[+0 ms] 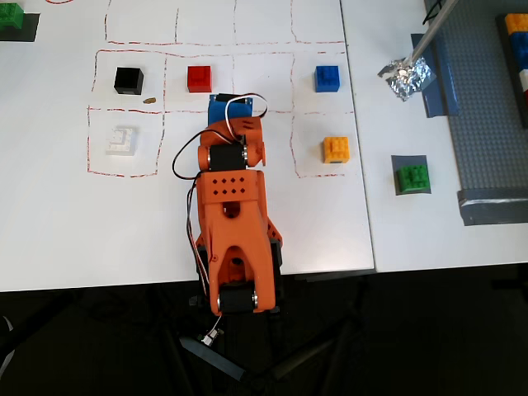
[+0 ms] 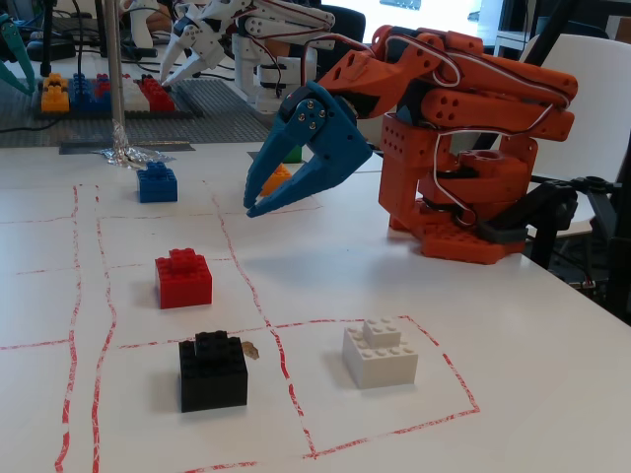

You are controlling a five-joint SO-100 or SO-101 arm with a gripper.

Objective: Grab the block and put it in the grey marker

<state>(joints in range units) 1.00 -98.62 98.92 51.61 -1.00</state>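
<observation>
Overhead view: orange arm (image 1: 231, 223) folded over the white table (image 1: 66, 239), base at the near edge. Blue gripper (image 2: 254, 209) points toward the red-lined grid; in the fixed view its two fingers taper to tips that nearly meet, a narrow gap between them, nothing held. Tips hang above the table surface, clear of every brick.

The block (image 1: 412, 177), green and studded, sits on the grey marker (image 1: 397, 161) at the right side of the overhead view, well apart from the gripper, beyond the edge of the gridded sheet. In the fixed view only a sliver of green shows behind the gripper.

Other bricks in grid cells: black block (image 1: 129, 79), red block (image 1: 199, 78), blue block (image 1: 327, 78), orange block (image 1: 337, 149), white block (image 1: 120, 139). Crumpled foil piece (image 1: 405, 77) lies at the foot of a metal rod, beside the grey studded baseplate (image 1: 487, 99). A small brown speck (image 1: 149, 100) lies just beside the black block.
</observation>
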